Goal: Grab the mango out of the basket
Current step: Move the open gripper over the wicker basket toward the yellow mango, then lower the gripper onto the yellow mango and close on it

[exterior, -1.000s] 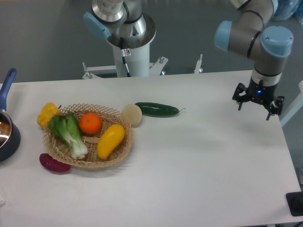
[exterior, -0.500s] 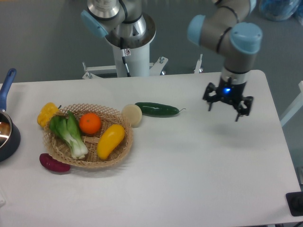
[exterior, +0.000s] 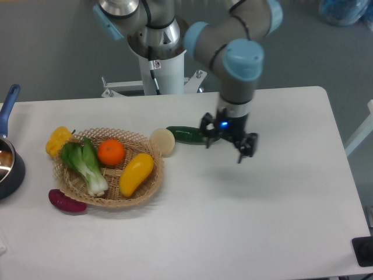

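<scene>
Approaching is the step in hand, as I judge it: the black two-finger gripper (exterior: 228, 143) hangs above the white table (exterior: 274, 204), to the right of the shallow round tan wicker basket (exterior: 152, 184), with nothing between its fingers, which stand apart. It sits over the right end of the long dark green cucumber (exterior: 187, 135), partly hiding it.

Inside the basket, on its right side, lies the smooth, elongated yellow mango (exterior: 136, 173), slanting from lower left to upper right, its upper end close to the open-weave rim. Its skin looks glossy and even, so it will probably be slippery and want a grip across its narrower width. Just beside it to the upper left sits a round orange fruit (exterior: 111, 151) with a finely dimpled look, and left of that a leafy green bok choy (exterior: 85, 165) with pale stalks.

Outside the weave, a lumpy yellow bell pepper (exterior: 58, 140) rests against the left rim, a dull purple sweet potato (exterior: 66, 200) lies at the lower left, and a pale round cream-coloured vegetable (exterior: 162, 141) touches the upper right rim.

Next, the move likely calls for travelling left over the rim, turning the fingers to straddle the mango, and descending without nudging the orange.
</scene>
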You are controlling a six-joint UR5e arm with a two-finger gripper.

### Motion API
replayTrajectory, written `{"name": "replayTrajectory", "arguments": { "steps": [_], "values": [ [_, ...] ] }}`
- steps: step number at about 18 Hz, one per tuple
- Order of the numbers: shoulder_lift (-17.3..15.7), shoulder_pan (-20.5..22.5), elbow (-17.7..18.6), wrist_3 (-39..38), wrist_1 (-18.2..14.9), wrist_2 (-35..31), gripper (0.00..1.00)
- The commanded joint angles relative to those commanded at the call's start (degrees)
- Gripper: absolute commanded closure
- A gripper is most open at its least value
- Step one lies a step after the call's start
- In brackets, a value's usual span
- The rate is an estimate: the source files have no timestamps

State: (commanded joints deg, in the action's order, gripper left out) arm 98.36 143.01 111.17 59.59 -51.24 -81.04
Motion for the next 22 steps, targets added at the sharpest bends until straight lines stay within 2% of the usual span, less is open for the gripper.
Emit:
{"name": "replayTrajectory", "arguments": {
  "steps": [3,11,18,22],
  "values": [
    [-0.8,-2.9,1.9,-0.6,0.1,-0.2,0.0],
    [1.5,-12.0,2.3,-7.0,-0.1,-0.6,0.0],
    [5.3,-14.1,1.5,-8.9,0.1,-0.5,0.0],
    [5.7,-15.0,1.3,-10.0,0.0,-0.5,0.0]
  ]
}}
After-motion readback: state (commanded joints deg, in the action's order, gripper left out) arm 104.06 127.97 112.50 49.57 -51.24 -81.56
